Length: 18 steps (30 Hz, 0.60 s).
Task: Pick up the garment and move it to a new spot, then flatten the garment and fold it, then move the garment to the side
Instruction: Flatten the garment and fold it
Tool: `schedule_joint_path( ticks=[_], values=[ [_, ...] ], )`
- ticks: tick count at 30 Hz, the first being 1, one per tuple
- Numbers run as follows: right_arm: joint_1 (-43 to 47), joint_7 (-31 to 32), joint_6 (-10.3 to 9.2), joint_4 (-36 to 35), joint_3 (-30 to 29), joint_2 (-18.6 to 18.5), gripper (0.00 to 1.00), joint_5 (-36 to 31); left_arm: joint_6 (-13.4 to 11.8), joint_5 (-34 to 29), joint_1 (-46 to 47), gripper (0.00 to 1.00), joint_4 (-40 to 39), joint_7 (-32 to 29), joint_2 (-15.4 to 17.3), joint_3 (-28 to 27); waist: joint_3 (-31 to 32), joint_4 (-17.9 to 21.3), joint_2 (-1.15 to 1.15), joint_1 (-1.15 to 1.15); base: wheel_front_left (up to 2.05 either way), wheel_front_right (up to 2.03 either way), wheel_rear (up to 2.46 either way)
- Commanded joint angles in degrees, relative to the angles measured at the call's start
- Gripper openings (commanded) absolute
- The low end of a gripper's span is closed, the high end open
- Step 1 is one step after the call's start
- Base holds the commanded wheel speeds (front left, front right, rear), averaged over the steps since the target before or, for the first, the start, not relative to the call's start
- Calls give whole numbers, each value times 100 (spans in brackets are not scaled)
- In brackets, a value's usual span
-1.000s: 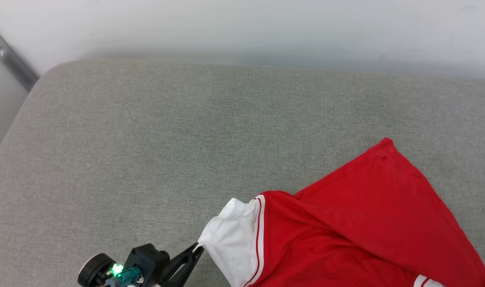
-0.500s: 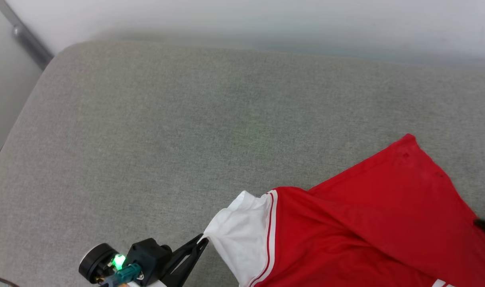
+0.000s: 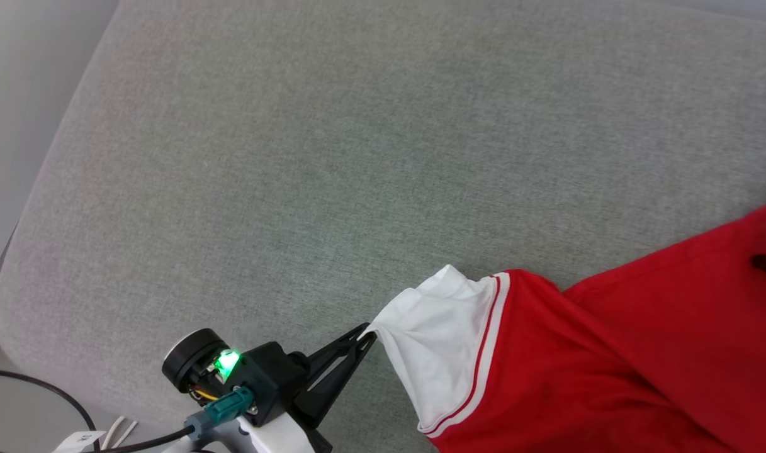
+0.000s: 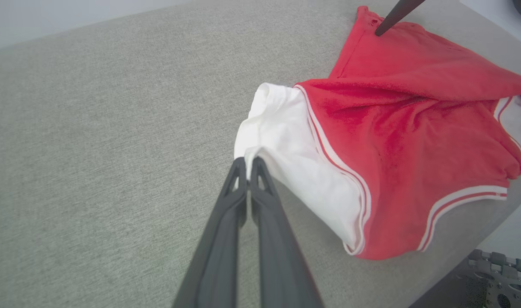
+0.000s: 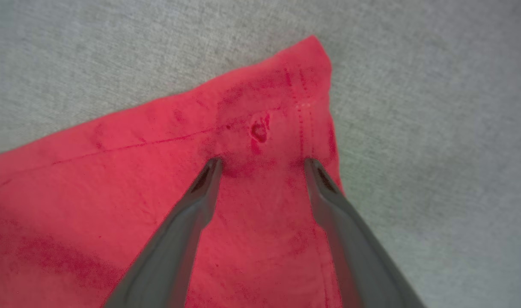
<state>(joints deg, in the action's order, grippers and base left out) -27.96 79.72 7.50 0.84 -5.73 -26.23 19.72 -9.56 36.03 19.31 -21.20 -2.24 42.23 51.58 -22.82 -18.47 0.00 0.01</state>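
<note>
Since a second ago the head view has shifted as a whole, so the camera has moved, not the things. The pale wall at the top has been lost. The near left corner of the grey woven-fabric cushion [image 3: 74, 251] has been brought in, with a thin black cable [image 3: 36, 385] seen below that corner.

Left tool [image 3: 365, 335]: grip unchanged. The fingers are pressed tight together, and the edge of the white short sleeve [image 3: 439, 340] is pinched at their tips and drawn out to a point. A green light [image 3: 226, 362] is lit on the wrist housing.

Red jersey garment [image 3: 609, 365] with red-and-white striped cuffs: it is laid rumpled on the right part of the cushion and cut off by the head view's right edge. A long diagonal fold is noted across the red body.

Right tool [image 5: 262, 161]: closed a second ago, now spread wide with nothing held. Both tips are seen over the red cloth just short of the garment's stitched corner. Whether they press down on it or touch it at all cannot be told. A small dimple is seen in the cloth just beyond the tips.
</note>
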Motion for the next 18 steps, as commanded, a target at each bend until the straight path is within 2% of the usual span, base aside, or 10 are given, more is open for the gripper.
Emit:
schedule_joint_path(
  ticks=[1,10,11,12,13,18],
  values=[
    [-88,-10,-2,105,-16,2,100,-41,38,-17,95,0,36,48,-63,21,-202,-189,0,-1,0,0,0],
    [395,-66,-3,792,27,151,100,-205,131,79,145,0,227,166,-204,34,-359,-287,0,-1,0,0,0],
    [453,-60,-3,842,54,145,83,-219,139,82,153,0,246,177,-203,32,-360,-280,0,-1,0,0,0],
    [506,-67,-3,877,90,135,46,-228,135,88,157,0,263,182,-201,30,-356,-272,0,-1,0,0,0],
    [534,-100,-3,894,124,134,0,-219,137,95,157,0,286,189,-198,27,-342,-258,0,-1,0,0,0],
    [429,-355,-2,935,72,211,0,-92,132,93,156,0,336,182,-165,18,-208,-167,0,-1,0,0,0]
  ],
)
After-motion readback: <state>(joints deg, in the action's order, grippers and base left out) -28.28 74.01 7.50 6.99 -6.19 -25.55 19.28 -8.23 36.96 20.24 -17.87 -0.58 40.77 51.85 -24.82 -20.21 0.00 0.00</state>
